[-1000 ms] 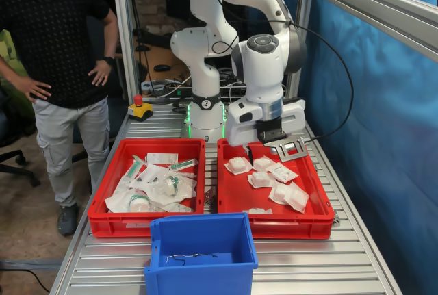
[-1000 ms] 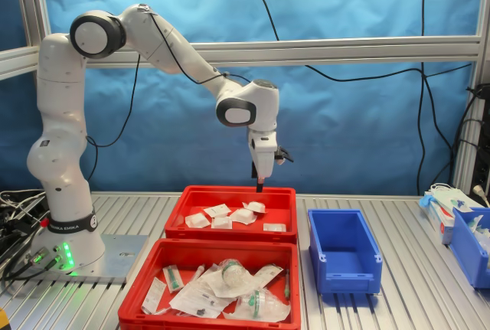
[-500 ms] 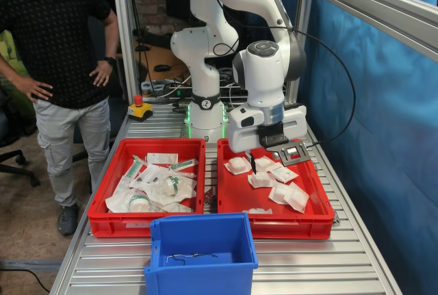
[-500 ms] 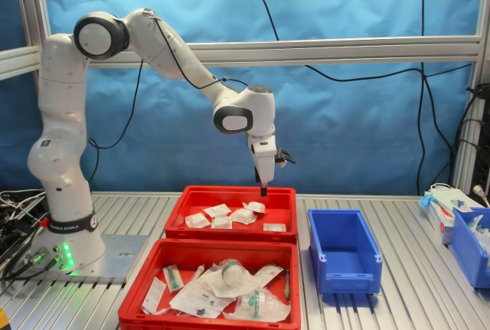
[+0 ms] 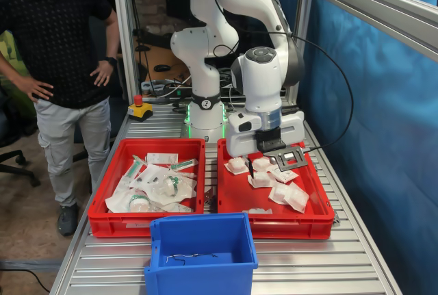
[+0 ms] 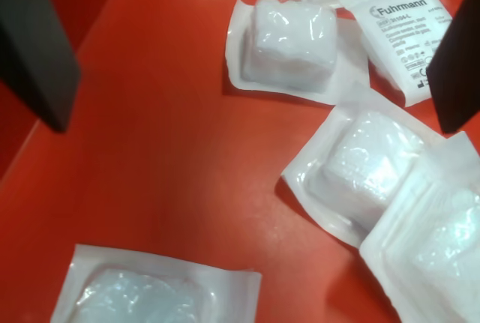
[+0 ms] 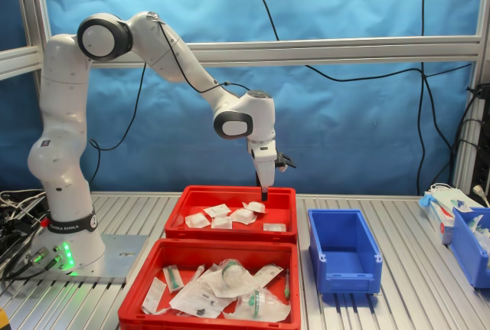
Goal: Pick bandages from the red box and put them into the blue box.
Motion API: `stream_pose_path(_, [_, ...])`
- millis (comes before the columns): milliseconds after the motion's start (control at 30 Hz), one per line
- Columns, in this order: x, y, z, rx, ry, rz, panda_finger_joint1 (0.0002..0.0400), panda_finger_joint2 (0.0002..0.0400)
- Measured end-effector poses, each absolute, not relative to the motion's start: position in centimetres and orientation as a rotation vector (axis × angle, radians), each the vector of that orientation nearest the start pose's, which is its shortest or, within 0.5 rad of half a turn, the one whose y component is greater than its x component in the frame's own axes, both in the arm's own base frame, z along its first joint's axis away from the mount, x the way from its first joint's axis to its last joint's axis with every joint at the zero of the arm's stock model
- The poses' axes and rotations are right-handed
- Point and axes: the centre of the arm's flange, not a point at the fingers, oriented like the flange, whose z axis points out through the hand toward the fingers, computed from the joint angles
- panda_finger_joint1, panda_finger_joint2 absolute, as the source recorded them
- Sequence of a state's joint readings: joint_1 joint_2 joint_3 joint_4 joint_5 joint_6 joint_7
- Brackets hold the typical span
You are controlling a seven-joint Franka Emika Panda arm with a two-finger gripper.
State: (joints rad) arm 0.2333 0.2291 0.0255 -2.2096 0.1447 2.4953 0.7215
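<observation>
Hand [image 6: 247, 46] spread wide above bandages [image 6: 291, 42] lying flat, corners askew.

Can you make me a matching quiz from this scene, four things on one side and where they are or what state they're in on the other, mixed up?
1. gripper
2. bandages
3. blue box
4. green-marked packs

A. holds no bandages
B. open, above the bandages
C. in the red box under the arm
D. in the other red crate

Pairs: 1-B, 2-C, 3-A, 4-D
</observation>
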Motion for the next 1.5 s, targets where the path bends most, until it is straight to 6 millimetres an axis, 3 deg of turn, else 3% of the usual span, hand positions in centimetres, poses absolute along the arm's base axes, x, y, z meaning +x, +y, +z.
stream_pose_path(433, [53.8, 12.7, 27.5, -2.904, 0.902, -0.002, 0.04, 0.04])
stream_pose_path(1500, [54.2, 6.8, 24.9, -2.88, 1.064, -0.042, 0.04, 0.04])
